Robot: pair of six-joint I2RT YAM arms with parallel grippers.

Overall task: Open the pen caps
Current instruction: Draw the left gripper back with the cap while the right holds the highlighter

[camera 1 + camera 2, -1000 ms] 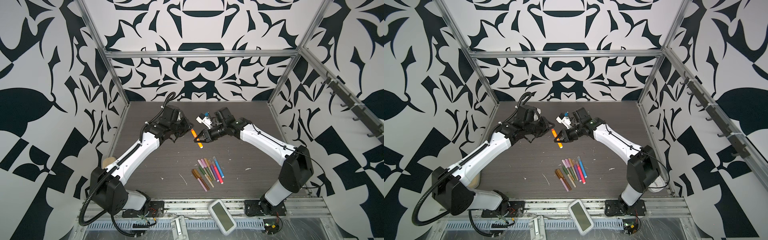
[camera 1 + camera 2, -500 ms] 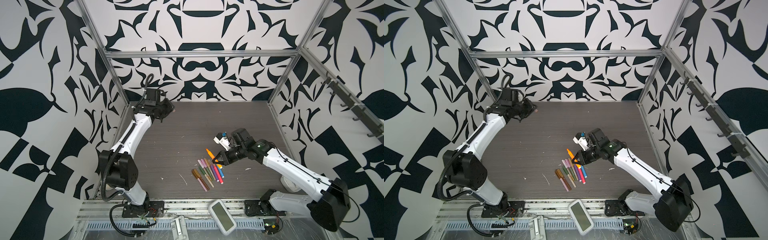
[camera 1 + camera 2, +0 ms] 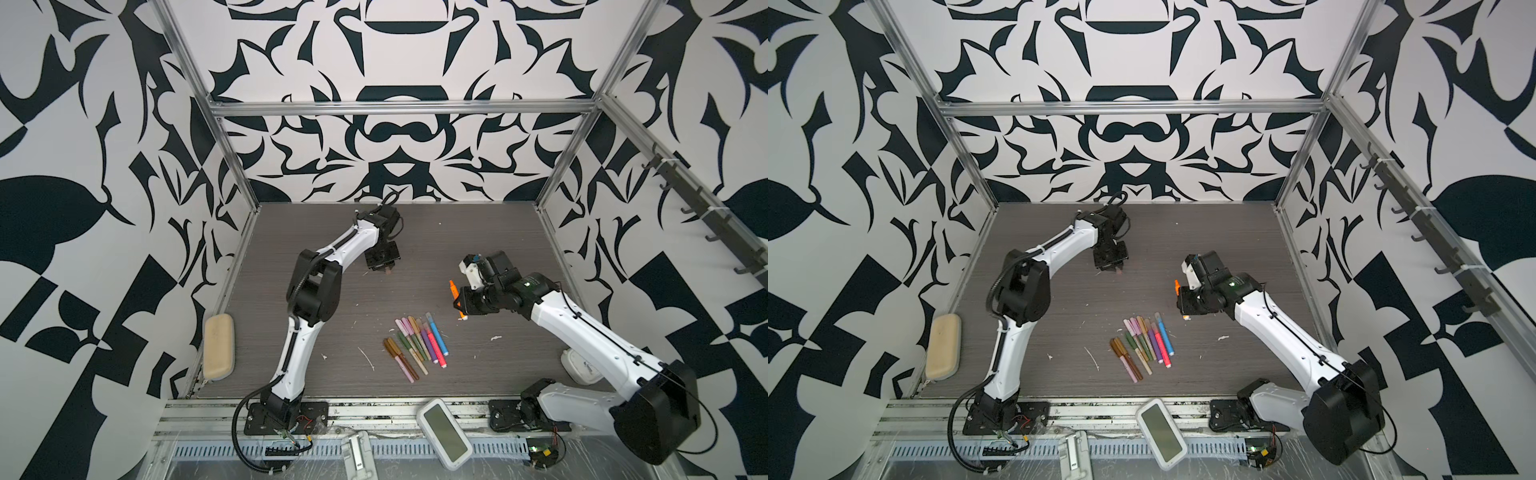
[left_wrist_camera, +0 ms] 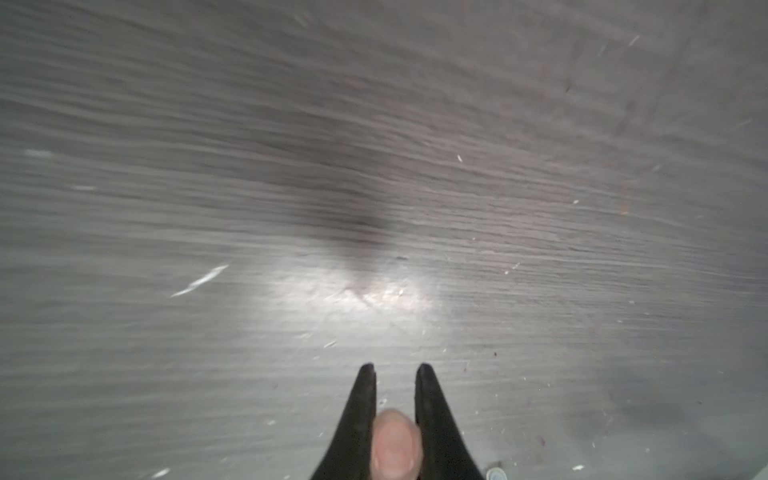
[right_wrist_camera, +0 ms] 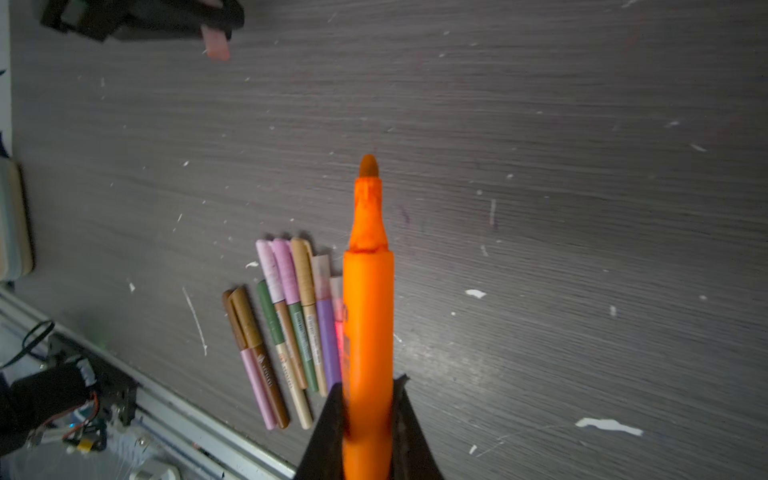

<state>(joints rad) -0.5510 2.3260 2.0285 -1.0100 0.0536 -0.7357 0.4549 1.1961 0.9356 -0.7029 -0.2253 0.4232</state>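
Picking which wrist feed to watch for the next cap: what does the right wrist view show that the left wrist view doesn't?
Right wrist only: the uncapped orange pen clamped in the right gripper, and the row of pens lying side by side.

Left wrist only: a close look at the left gripper, with the pink cap seen end-on between its fingers and bare, blurred table ahead.

Both: the left gripper and pink cap, which are small and distant in the right wrist view, and the grey table with white flecks.
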